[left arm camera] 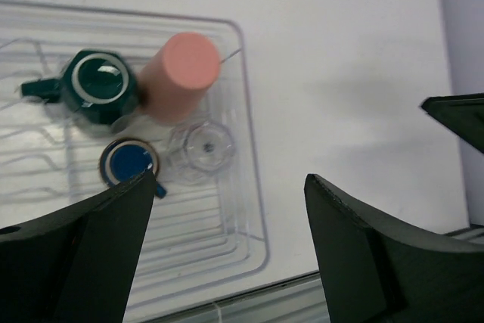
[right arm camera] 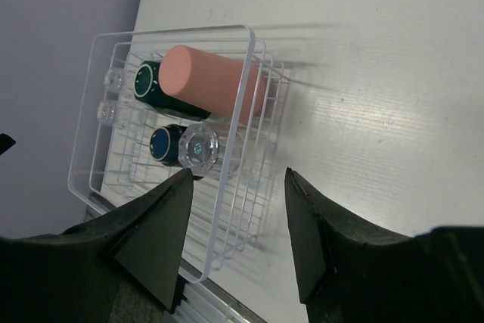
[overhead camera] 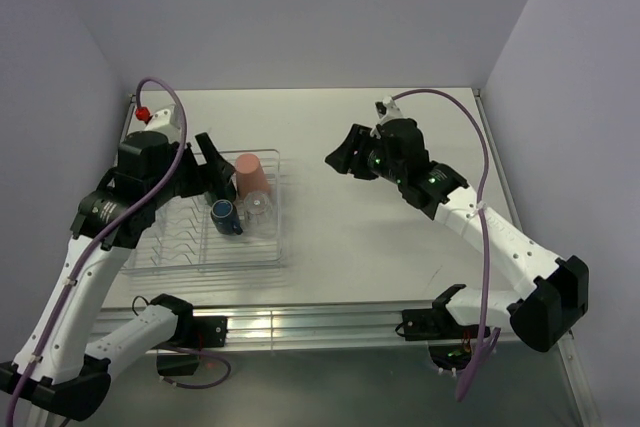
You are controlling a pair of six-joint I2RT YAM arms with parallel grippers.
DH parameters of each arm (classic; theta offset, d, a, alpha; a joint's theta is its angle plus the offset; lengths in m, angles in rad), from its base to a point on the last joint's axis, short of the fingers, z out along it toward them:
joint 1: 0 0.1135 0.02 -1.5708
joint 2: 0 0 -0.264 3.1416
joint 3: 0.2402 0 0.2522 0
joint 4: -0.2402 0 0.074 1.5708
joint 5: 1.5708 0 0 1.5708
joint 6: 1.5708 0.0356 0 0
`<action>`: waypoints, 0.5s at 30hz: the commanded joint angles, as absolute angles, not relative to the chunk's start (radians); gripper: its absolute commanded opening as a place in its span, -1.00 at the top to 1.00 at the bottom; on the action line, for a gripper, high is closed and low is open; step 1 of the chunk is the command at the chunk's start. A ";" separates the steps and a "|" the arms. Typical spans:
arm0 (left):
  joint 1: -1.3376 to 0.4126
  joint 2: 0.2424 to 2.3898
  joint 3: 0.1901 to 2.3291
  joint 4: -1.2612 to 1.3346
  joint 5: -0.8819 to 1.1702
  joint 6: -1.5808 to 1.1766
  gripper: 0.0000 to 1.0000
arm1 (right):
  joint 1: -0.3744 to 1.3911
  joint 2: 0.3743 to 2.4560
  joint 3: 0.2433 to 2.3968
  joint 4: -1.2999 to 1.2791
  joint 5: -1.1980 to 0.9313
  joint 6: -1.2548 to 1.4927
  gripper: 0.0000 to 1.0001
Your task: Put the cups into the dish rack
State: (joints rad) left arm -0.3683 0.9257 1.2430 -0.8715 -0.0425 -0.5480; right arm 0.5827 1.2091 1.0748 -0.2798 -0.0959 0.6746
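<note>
The clear dish rack (overhead camera: 282, 247) sits at the table's left and holds the cups. The salmon-pink tumbler (overhead camera: 250, 175), the navy mug (overhead camera: 222, 215) and a clear glass (overhead camera: 259, 208) stand at its right end. The left wrist view shows the dark teal mug (left arm camera: 98, 88) beside the tumbler (left arm camera: 181, 73), with the navy mug (left arm camera: 128, 163) and the glass (left arm camera: 204, 147) in front. Two more clear glasses (right arm camera: 112, 79) stand at the rack's far side. My left gripper (overhead camera: 218, 175) hovers open and empty above the cups. My right gripper (overhead camera: 338, 159) is open and empty over bare table right of the rack.
A red-capped fitting (overhead camera: 143, 113) sits on my left arm's wrist, at its cable. A metal rail (overhead camera: 300, 325) runs along the near edge. Walls close the table on the left, the back and the right.
</note>
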 commanded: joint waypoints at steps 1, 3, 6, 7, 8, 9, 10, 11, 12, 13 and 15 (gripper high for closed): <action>-0.370 0.914 1.301 -0.718 0.125 -0.491 -0.73 | 0.580 1.132 1.074 -0.230 -0.064 0.646 -0.19; -0.370 0.916 1.316 -0.652 0.172 -0.486 -0.73 | 0.580 1.092 1.063 -0.230 -0.029 0.637 -0.23; -0.370 0.928 1.324 -0.577 0.277 -0.491 -0.74 | 0.578 1.024 1.052 -0.245 -0.002 0.620 -0.30; -0.370 0.933 1.324 -0.531 0.294 -0.503 -0.74 | 0.578 1.003 1.051 -0.252 0.044 0.617 -0.33; -0.371 0.945 1.324 -0.510 0.332 -0.509 -0.74 | 0.580 0.983 1.049 -0.262 0.063 0.611 -0.41; -0.371 0.953 1.321 -0.490 0.348 -0.515 -0.75 | 0.578 0.941 1.048 -0.267 0.081 0.606 -0.46; -0.373 0.960 1.319 -0.473 0.357 -0.523 -0.75 | 0.578 0.921 1.049 -0.275 0.113 0.600 -0.53; -0.380 0.977 1.318 -0.441 0.365 -0.526 -0.75 | 0.578 0.902 1.054 -0.293 0.130 0.589 -0.63; -0.383 0.985 1.319 -0.431 0.365 -0.525 -0.75 | 0.578 0.866 1.057 -0.307 0.149 0.588 -0.69; -0.388 0.998 1.321 -0.422 0.364 -0.523 -0.76 | 0.580 0.847 1.061 -0.317 0.179 0.581 -0.75; -0.397 1.012 1.325 -0.408 0.364 -0.515 -0.98 | 0.578 0.790 1.054 -0.339 0.204 0.578 -0.94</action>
State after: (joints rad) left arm -0.3840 0.9936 1.2903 -0.5102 0.3088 -0.5179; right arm 0.5827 0.8593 1.0523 -0.3061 0.0994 0.6102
